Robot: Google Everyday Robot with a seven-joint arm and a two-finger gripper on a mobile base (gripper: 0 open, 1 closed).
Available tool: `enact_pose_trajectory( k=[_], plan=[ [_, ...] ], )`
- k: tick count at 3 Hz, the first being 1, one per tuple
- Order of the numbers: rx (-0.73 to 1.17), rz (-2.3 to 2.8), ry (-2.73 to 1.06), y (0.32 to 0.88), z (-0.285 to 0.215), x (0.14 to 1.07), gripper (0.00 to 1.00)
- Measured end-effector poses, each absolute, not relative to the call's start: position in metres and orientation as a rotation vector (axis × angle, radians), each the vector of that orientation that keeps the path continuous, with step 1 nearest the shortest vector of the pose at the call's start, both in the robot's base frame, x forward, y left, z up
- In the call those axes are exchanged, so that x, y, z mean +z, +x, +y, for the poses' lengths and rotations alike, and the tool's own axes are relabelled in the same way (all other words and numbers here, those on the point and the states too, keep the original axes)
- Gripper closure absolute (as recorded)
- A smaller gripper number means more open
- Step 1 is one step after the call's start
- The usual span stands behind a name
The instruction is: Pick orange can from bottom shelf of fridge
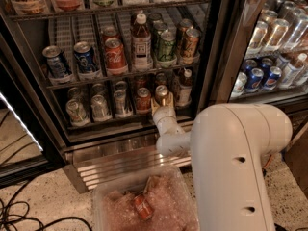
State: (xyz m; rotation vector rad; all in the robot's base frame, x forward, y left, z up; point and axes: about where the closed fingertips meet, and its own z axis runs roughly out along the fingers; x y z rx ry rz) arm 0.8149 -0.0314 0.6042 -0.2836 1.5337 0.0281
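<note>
The hand [161, 106] is inside the fridge [226, 57], at the front rail of the bottom shelf [108, 124], right up against the orange can [162, 93]. The can stands upright just behind it, silver top showing, between a redder can [143, 100] and a white-capped brown bottle [183, 86]. Whether the hand grips the can I cannot tell.

Speckled floor [48, 196] — clear ice tub [98, 196] and black cables [62, 219] on it — gripper [162, 101] up at the bottom shelf [110, 123].
</note>
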Motion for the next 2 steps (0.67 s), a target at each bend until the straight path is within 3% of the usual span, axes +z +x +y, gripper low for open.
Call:
enact_pose_trajectory(
  k=[2],
  plan=[
    [0.111, 1.459, -0.338, 0.8, -0.028, 0.64, 1.0]
  ],
)
